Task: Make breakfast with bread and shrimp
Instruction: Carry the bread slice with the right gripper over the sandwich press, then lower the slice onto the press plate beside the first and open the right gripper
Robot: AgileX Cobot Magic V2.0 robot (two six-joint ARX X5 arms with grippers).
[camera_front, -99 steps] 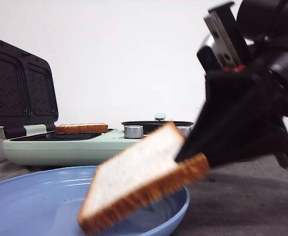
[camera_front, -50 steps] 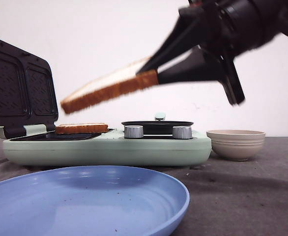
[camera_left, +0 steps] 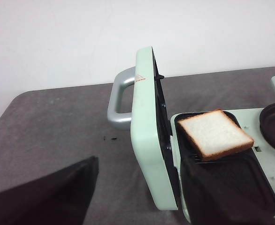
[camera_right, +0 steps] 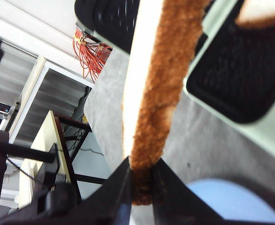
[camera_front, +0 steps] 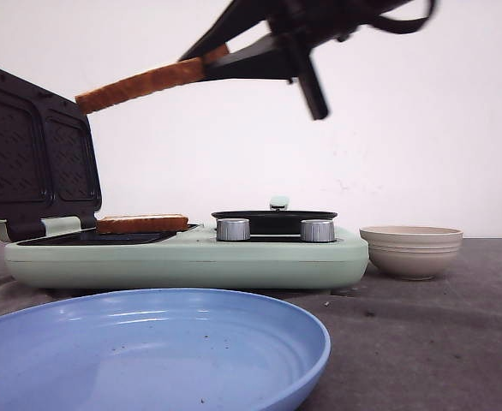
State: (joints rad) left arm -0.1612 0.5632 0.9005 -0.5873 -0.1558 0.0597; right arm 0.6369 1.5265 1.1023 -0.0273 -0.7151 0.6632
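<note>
Right gripper [camera_front: 206,62] pinches a bread slice [camera_front: 140,86] by its crust edge.

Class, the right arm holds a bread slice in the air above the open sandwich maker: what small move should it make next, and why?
Probably carry the held slice of white bread with brown crust further left and down, toward the slice already lying on the mint-green sandwich maker's black plate. The right tool grips it by one edge, high above the machine, whose lid stands open, and the blue plate is empty.
</note>
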